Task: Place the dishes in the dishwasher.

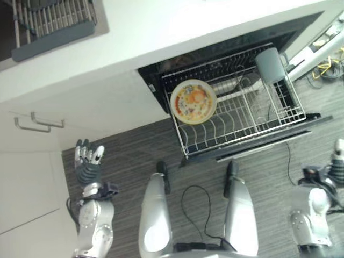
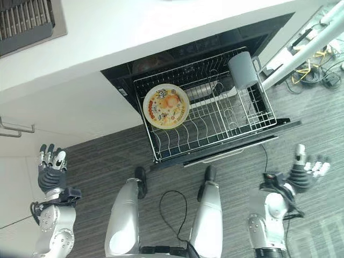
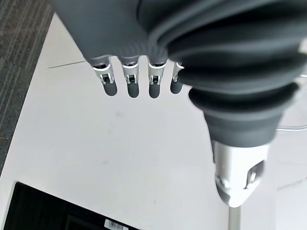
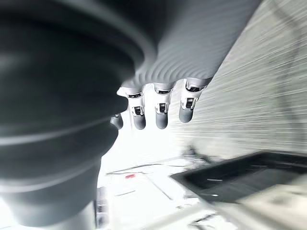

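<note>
Both hands, left (image 1: 88, 156) and right (image 2: 307, 171), hung open and empty; plate (image 1: 193, 101) stood in rack (image 1: 279, 115), nearer left.

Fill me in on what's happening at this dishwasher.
The rack is pulled out over the open door, with a patterned plate standing at its left end and a grey cup at the back right. Both hands hang open and empty at the robot's sides: left hand, right hand.

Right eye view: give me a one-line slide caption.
Patterned plate and grey cup sit in the pulled-out dishwasher rack; left robot hand and right robot hand hang open, holding nothing.
</note>
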You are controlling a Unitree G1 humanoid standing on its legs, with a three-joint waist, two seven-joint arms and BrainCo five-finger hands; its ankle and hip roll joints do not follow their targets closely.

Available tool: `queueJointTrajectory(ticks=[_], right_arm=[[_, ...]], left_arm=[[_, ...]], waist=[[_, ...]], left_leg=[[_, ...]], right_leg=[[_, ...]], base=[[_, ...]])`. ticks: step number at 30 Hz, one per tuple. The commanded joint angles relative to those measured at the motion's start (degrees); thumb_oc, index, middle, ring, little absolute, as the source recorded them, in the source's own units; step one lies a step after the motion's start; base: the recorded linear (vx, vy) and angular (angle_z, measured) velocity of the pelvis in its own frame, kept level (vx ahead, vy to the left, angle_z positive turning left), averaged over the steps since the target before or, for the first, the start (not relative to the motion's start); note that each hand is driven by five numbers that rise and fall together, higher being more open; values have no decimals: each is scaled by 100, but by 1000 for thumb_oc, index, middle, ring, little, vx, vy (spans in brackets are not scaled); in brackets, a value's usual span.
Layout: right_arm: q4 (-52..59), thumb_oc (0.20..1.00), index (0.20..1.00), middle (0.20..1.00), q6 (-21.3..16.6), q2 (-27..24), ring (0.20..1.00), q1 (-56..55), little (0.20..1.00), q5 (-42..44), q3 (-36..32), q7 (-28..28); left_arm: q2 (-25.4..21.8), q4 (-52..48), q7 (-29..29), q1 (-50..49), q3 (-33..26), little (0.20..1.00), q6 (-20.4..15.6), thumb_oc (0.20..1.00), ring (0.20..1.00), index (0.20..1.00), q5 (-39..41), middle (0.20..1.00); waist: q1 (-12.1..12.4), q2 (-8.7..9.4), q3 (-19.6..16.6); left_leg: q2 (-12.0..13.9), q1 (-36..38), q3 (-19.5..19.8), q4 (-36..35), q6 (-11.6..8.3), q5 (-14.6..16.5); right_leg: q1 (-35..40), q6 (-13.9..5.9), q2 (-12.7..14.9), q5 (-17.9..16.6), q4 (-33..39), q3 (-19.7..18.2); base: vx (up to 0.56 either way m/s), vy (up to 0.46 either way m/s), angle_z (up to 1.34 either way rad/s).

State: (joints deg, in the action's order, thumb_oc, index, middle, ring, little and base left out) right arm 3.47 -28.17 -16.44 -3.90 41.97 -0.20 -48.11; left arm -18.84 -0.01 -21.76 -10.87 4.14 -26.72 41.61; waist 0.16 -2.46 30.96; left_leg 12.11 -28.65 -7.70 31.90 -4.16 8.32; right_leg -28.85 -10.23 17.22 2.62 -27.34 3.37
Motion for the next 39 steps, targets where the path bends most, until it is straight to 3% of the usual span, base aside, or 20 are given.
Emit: queueJointTrajectory(ticks=[1, 2, 3, 4, 8, 11, 14, 16, 19, 20, 23, 24, 25, 27, 31, 34, 37, 39], right_arm=[[-505, 827, 827, 827, -552, 269, 827, 88, 827, 1155, -320, 263], [-652, 373, 373, 373, -431, 318, 373, 155, 373, 1450, -255, 395], [-751, 200, 200, 200, -361, 375, 200, 195, 200, 1875, -201, 512], [-886, 200, 200, 200, -227, 468, 200, 218, 200, 2515, -98, 839], [-1044, 200, 200, 200, -68, 642, 200, 244, 200, 3784, 162, 1402], [-1261, 200, 200, 200, 361, 666, 200, 417, 200, 4896, 332, 1732], [-1292, 200, 200, 200, 595, 643, 200, 616, 200, 5322, 388, 1958], [-1257, 200, 200, 200, 851, 610, 200, 702, 200, 5431, 434, 2157], [-1190, 200, 200, 200, 1423, 522, 200, 802, 200, 5585, 420, 2429], [-1160, 200, 200, 200, 1879, 433, 200, 935, 200, 5579, 359, 2547], [-1169, 200, 200, 200, 2298, 305, 200, 1173, 200, 5488, 249, 2649], [-1169, 200, 200, 200, 2433, 179, 200, 1349, 200, 5444, 138, 2606], [-1151, 200, 200, 200, 2541, 117, 200, 1422, 200, 5476, 69, 2582], [-1032, 200, 200, 200, 2846, -120, 200, 1714, 200, 5378, -76, 2578], [-1130, 200, 200, 200, 3273, -341, 200, 2320, 200, 5150, -121, 2566], [-1430, 200, 200, 200, 3619, -604, 200, 2859, 200, 4945, -173, 2675], [-1912, 200, 200, 200, 3897, -881, 200, 3583, 200, 4767, -204, 2658], [-2308, 200, 200, 200, 4063, -1077, 200, 4022, 200, 4666, -218, 2659]], left_arm=[[-291, -51, -179, -57, -151, 1000, -529, 1000, 1000, 1000, -56, 1000], [-287, -47, -249, -44, -84, 1000, -535, 1000, 1000, 1000, -56, 1000], [-267, -38, -274, -48, -53, 1000, -534, 1000, 1000, 1000, -53, 1000], [-263, 9, -300, -43, 12, 1000, -552, 1000, 1000, 1000, -29, 1000], [-250, 13, -261, -65, 141, 1000, -610, 1000, 1000, 1000, -114, 1000], [-281, -23, -164, 0, 272, 1000, -625, 1000, 1000, 1000, -191, 1000], [-323, 4, -101, 10, 342, 1000, -610, 1000, 1000, 1000, -213, 1000], [-340, 24, -77, -15, 355, 1000, -583, 1000, 1000, 1000, -173, 1000], [-376, 38, 58, -82, 316, 1000, -551, 1000, 1000, 1000, -129, 1000], [-393, 97, 153, -90, 292, 1000, -545, 1000, 1000, 1000, -96, 1000], [-417, 152, 230, -66, 248, 1000, -480, 1000, 1000, 1000, -70, 1000], [-441, 153, 262, -52, 200, 1000, -397, 1000, 1000, 1000, -57, 1000], [-440, 179, 301, -74, 176, 1000, -371, 1000, 1000, 1000, -65, 1000], [-511, 139, 338, -99, 93, 1000, -214, 1000, 1000, 1000, -32, 1000], [-597, 215, 445, -99, 34, 1000, -77, 1000, 1000, 1000, 22, 1000], [-704, 317, 491, -71, 12, 1000, 16, 1000, 1000, 1000, -70, 1000], [-791, 545, 567, -49, -2, 1000, 58, 1000, 1000, 1000, -6, 1000], [-811, 715, 638, -74, 17, 1000, 76, 1000, 1000, 1000, 42, 1000]], waist=[[29, 177, -233], [22, 136, -242], [23, 101, -253], [29, 57, -276], [69, -11, -291], [123, -63, -298], [185, -84, -316], [220, -81, -328], [273, -83, -347], [308, -87, -370], [374, -99, -396], [424, -107, -405], [447, -100, -417], [517, -107, -432], [626, -150, -395], [755, -222, -392], [912, -331, -378], [1013, -403, -401]], left_leg=[[-247, -137, 102, -144, 334, -550], [-248, -145, 107, -145, 326, -568], [-249, -136, 104, -158, 318, -574], [-256, -117, 96, -211, 311, -598], [-285, -140, 96, -287, 303, -651], [-304, -163, 115, -309, 303, -671], [-303, -185, 154, -282, 287, -667], [-318, -150, 208, -179, 247, -499], [-333, -158, 243, -144, 256, -485], [-339, -142, 258, -149, 253, -484], [-375, -127, 306, -141, 252, -479], [-385, -180, 308, -176, 294, -624], [-401, -131, 354, -79, 254, -449], [-415, -139, 418, -16, 258, -414], [-434, -234, 465, 39, 285, -547], [-502, -213, 524, 48, 248, -436], [-567, -264, 533, -143, 271, -656], [-625, -176, 582, -234, 219, -572]], right_leg=[[-44, 926, -449, 195, -547, 602], [-58, 944, -441, 201, -566, 595], [-58, 952, -434, 217, -581, 589], [-70, 969, -414, 235, -594, 587], [-140, 994, -382, 247, -627, 583], [-198, 1009, -347, 257, -683, 612], [-228, 1028, -318, 288, -766, 642], [-201, 990, -287, 456, -903, 629], [-207, 990, -255, 471, -957, 657], [-198, 987, -234, 482, -981, 683], [-174, 981, -211, 502, -1027, 716], [-199, 1045, -194, 377, -994, 785], [-146, 983, -179, 531, -1096, 757], [-119, 993, -147, 556, -1136, 798], [-181, 1080, -105, 479, -1217, 853], [-170, 1025, -71, 646, -1324, 844], [-227, 1071, -28, 544, -1254, 930], [-156, 1000, -6, 684, -1248, 907]], base=[[49, 54, 4], [56, 55, 7], [60, 45, 2], [41, 30, 3], [-2, -11, 4], [-4, -12, 4], [6, -37, 6], [92, -41, 6], [42, -38, 11], [20, -22, 6], [7, -16, 4], [49, -35, 2], [47, -40, 9], [91, -25, 12], [-10, 16, 6], [64, 18, 2], [24, 47, 10], [95, 71, 7]])
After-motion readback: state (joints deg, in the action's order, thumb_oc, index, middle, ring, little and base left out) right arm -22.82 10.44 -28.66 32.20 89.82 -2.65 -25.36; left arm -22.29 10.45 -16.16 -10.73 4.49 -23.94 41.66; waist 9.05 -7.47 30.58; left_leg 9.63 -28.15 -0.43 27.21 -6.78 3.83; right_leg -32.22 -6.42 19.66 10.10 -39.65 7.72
